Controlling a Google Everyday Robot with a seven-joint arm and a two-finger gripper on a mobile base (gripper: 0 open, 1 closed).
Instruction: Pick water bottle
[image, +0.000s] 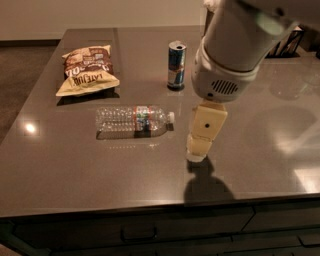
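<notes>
The water bottle (132, 120) lies on its side on the dark grey table (75, 160), cap pointing right, with a narrow red, green and blue label band around its middle. My gripper (197, 152) hangs from the big white arm, pointing down, just right of the bottle's cap and a little nearer the table's front edge. It is apart from the bottle and holds nothing that I can see.
A blue-and-silver slim can (176, 65) stands behind the bottle. A chip bag (87, 75) lies at the back left. A dark wire basket (287, 45) shows partly behind the arm at the back right. The table's front edge runs below the gripper.
</notes>
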